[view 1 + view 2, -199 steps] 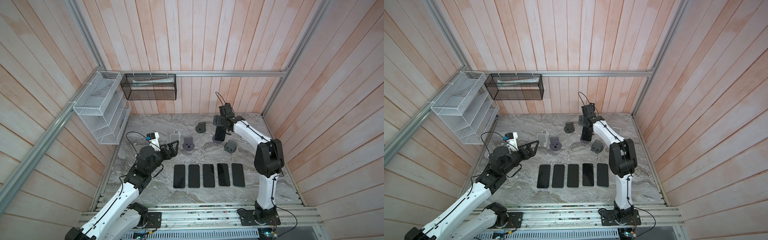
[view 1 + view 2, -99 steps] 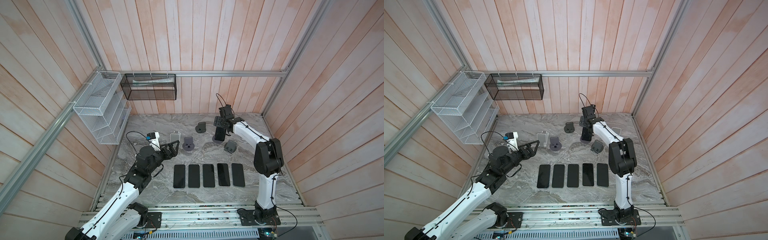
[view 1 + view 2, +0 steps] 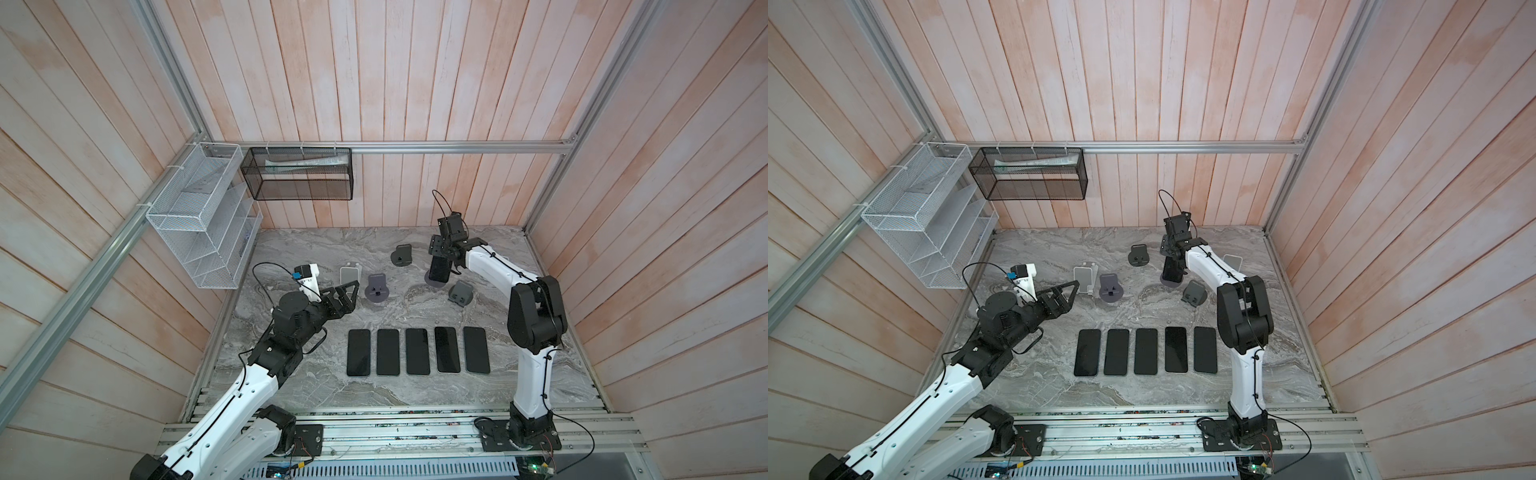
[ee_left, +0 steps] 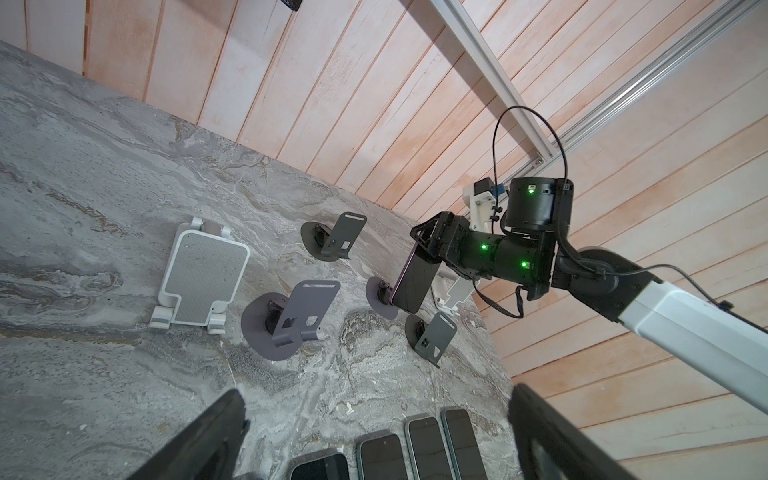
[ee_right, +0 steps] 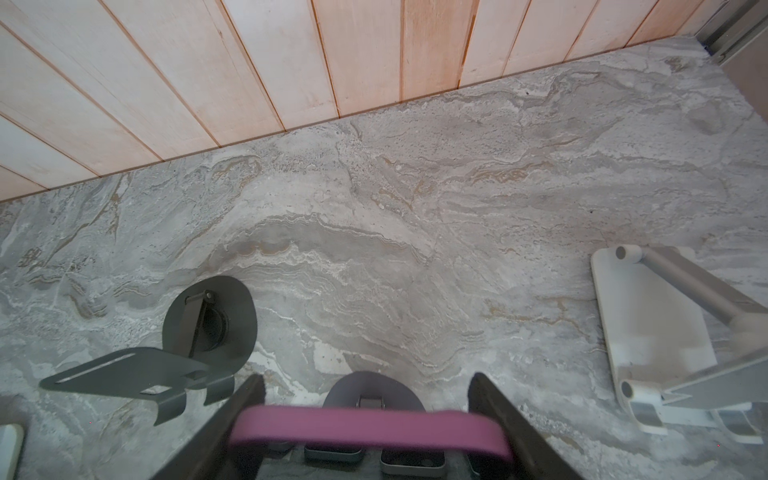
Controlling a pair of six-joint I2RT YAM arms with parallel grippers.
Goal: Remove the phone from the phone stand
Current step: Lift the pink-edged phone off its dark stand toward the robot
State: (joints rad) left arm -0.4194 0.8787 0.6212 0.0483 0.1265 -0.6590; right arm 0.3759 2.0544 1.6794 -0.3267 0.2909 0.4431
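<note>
A purple phone [image 3: 438,269] [image 3: 1171,268] [image 4: 415,282] leans upright on a grey round-based phone stand [image 3: 434,282] [image 4: 380,301] at the back right of the marble table. My right gripper [image 3: 441,258] [image 3: 1173,257] [image 4: 424,251] comes down over its top end. In the right wrist view the phone's purple top edge [image 5: 365,428] spans from one finger to the other, and the right gripper [image 5: 368,386] is shut on it above the stand's base [image 5: 370,388]. My left gripper [image 3: 348,295] [image 3: 1072,293] [image 4: 376,397] hovers open and empty at the left.
Several dark phones [image 3: 417,351] lie flat in a row near the front. Empty stands stand around: a white one [image 3: 349,274], a purple-grey one [image 3: 377,289], dark ones [image 3: 401,254] [image 3: 461,293], and another white one [image 3: 1232,262]. Wire racks [image 3: 199,220] hang on the left wall.
The right gripper's jaws have narrowed from wide open onto the phone's sides. The left arm has not moved.
</note>
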